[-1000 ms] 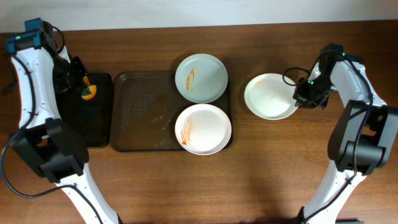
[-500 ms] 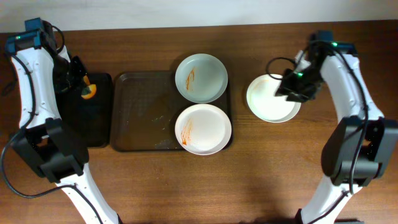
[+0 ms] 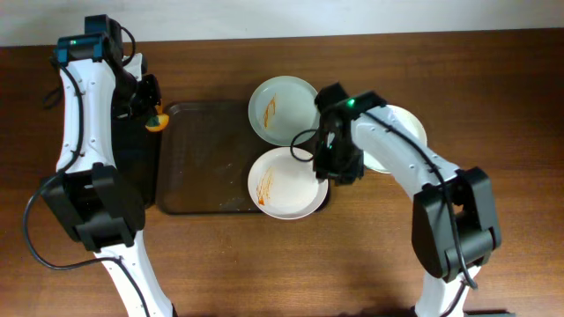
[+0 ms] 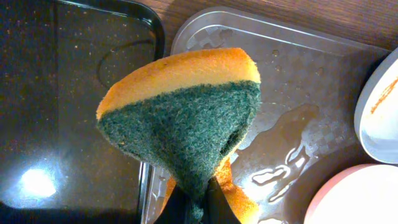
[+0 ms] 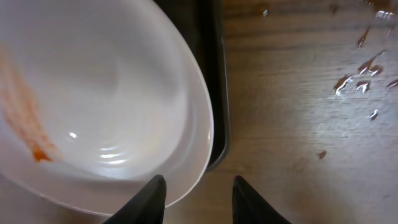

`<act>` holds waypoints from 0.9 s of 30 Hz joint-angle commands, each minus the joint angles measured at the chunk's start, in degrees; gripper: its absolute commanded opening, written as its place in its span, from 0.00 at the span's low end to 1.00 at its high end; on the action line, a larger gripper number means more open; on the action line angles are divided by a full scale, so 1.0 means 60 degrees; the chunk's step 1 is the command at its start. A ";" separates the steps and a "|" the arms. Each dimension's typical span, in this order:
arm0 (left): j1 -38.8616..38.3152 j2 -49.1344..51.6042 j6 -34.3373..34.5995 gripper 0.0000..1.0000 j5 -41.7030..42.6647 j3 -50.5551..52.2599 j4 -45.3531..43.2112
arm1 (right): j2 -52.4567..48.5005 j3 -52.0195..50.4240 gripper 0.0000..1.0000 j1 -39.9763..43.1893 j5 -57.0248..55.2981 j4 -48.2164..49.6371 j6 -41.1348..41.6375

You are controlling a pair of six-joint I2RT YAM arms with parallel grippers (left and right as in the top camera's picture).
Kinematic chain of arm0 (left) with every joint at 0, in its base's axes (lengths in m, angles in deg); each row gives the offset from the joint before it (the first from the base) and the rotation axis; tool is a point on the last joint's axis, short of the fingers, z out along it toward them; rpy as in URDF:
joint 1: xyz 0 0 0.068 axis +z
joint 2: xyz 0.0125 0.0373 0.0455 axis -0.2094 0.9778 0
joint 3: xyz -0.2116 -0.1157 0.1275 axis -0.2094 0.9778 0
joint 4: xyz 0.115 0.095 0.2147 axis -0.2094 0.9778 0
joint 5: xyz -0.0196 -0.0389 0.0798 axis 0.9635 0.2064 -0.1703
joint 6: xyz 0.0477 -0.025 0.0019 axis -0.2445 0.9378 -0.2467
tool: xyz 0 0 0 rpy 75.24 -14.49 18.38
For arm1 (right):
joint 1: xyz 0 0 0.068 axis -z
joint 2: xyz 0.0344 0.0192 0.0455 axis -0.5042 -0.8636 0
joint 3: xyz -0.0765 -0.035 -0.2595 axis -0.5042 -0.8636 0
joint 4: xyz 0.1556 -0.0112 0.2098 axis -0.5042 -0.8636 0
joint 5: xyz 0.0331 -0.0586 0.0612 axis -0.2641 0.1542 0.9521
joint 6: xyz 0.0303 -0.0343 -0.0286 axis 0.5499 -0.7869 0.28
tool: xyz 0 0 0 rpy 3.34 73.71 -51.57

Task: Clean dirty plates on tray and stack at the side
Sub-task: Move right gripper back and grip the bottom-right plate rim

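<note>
Two plates with orange-red streaks sit on the right end of the dark tray (image 3: 203, 158): a far one (image 3: 284, 109) and a near one (image 3: 287, 182). A plain white plate (image 3: 401, 132) lies on the table to the right, partly behind my right arm. My right gripper (image 3: 335, 169) is open and empty, straddling the right rim of the near plate (image 5: 93, 106) beside the tray's rim (image 5: 214, 81). My left gripper (image 3: 152, 113) is shut on an orange sponge with a green scouring face (image 4: 180, 118), held over the tray's left edge (image 4: 186, 37).
A narrower black tray (image 3: 132, 167) lies left of the big tray, also in the left wrist view (image 4: 62, 93). Water pools on the big tray's floor (image 4: 286, 130). Water drops lie on the wooden table (image 5: 367, 68) right of the tray.
My right gripper left the plain plate and moved left to the near dirty plate's right rim. My left gripper carried the sponge right, from over the black tray to the big tray's left edge.
</note>
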 commanded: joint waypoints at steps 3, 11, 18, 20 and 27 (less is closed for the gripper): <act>0.0058 -0.0022 -0.0186 0.01 -0.0036 -0.0182 -0.0051 | -0.0022 -0.0758 0.34 -0.0157 -0.0295 0.0550 0.0499; 0.0058 -0.0022 -0.0182 0.01 -0.0036 -0.0182 -0.0066 | -0.0113 -0.1260 0.20 -0.0390 -0.0160 0.1217 0.0557; 0.0058 -0.0022 -0.0182 0.01 -0.0036 -0.0182 -0.0171 | -0.0619 -0.1224 0.04 -0.0412 0.0164 0.1326 0.0506; 0.0058 -0.0022 -0.0186 0.01 -0.0036 -0.0182 -0.0171 | -0.0608 -0.1042 0.04 -0.0419 0.0168 0.1231 0.0204; 0.0058 -0.0022 -0.0182 0.01 -0.0036 -0.0182 -0.0215 | -0.0299 0.0390 0.04 -0.1625 -0.0623 0.1446 -0.0066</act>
